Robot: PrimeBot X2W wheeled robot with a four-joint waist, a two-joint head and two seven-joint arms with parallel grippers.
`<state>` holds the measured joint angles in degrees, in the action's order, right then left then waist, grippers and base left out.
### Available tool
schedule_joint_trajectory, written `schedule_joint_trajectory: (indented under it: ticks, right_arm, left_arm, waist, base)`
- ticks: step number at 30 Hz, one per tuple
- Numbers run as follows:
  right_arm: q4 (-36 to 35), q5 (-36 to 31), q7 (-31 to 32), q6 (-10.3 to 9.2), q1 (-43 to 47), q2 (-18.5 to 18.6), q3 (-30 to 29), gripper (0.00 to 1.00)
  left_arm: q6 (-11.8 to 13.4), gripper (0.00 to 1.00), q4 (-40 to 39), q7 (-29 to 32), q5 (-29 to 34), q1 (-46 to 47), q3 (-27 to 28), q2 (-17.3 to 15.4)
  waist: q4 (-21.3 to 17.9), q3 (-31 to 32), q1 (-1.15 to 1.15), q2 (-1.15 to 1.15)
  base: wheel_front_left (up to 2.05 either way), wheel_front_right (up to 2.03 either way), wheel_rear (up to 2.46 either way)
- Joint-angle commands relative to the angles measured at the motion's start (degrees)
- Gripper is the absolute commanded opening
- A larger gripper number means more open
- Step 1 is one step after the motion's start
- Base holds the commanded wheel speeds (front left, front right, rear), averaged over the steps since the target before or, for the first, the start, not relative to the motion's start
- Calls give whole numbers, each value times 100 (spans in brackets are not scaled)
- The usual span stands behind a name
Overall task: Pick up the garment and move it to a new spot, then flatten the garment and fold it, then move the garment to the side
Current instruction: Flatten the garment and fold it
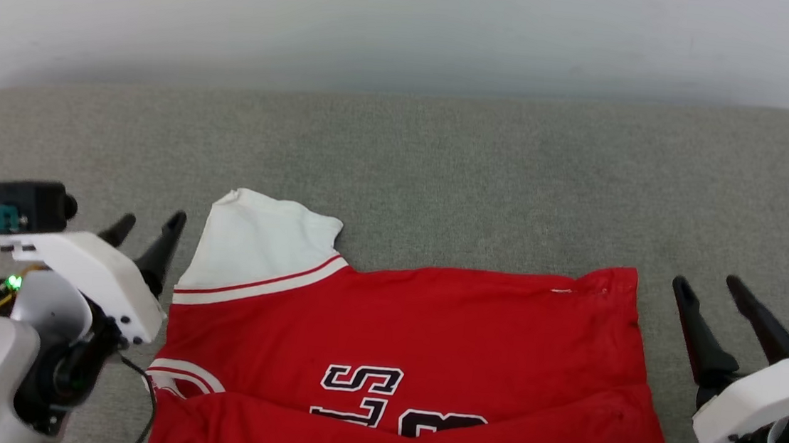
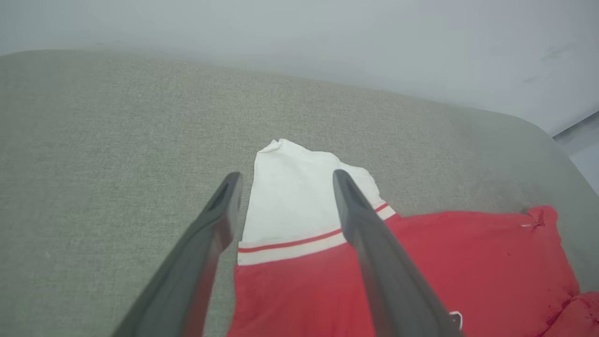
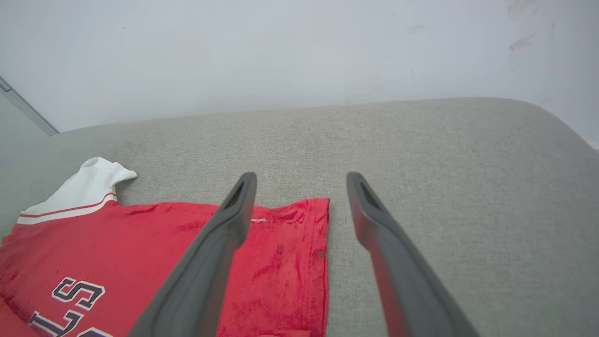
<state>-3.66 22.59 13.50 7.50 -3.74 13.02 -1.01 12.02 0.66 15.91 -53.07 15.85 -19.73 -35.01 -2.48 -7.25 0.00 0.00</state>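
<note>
The garment (image 1: pixel 427 338), a red jersey T-shirt with black white-outlined letters, lies on the grey cushioned surface (image 1: pixel 442 168) in the head view, its near part doubled over. One white sleeve (image 1: pixel 257 245) with red-striped trim sticks out at its far left. My left gripper (image 1: pixel 150 223) hovers open just left of that sleeve, holding nothing. In the left wrist view the left gripper (image 2: pixel 285 180) frames the white sleeve (image 2: pixel 290 206). My right gripper (image 1: pixel 710 285) stands open just right of the garment's right edge. The right wrist view shows the right gripper (image 3: pixel 302 180) above the garment's far right corner (image 3: pixel 304 220).
A pale wall (image 1: pixel 411 30) rises behind the grey surface. Bare grey fabric stretches beyond the garment toward the wall and to both sides. The surface's rounded far corner (image 3: pixel 552 121) shows in the right wrist view.
</note>
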Motion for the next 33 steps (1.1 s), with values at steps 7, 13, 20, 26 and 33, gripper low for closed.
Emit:
schedule_joint_trajectory:
  ticks: [7, 13, 20, 26, 33]
  right_arm:
    - [-511, -379, -273, -2, -675, -74, -122, 100]
    - [-748, -488, -209, -2, -942, -109, -76, 100]
    - [-773, -447, -173, -2, -1055, -186, -50, 100]
    - [-571, -271, -262, -2, -1103, -338, -3, 100]
    - [-156, 111, -26, -2, -1137, -285, 50, 100]
  left_arm:
    - [-401, 100, 834, 109, 76, 1174, -26, 21]
    - [-953, 100, 1531, 1085, -199, 1812, -228, -286]
    - [-1204, 100, 1901, 2035, -320, 2294, -416, -621]
    - [-1168, 36, 2423, 2844, -581, 2241, -739, -380]
    - [-1191, 0, 2646, 2884, -759, 2106, -832, -15]
  waist:
    - [-342, -991, 0, 0]
    - [-598, -1392, 0, 0]
    - [-779, -1796, 0, 0]
    - [-895, -2037, 0, 0]
    - [-845, -1905, 0, 0]
  base:
    - [0, 0, 0]
    - [0, 0, 0]
    - [0, 0, 0]
    - [0, 0, 0]
    - [0, 0, 0]
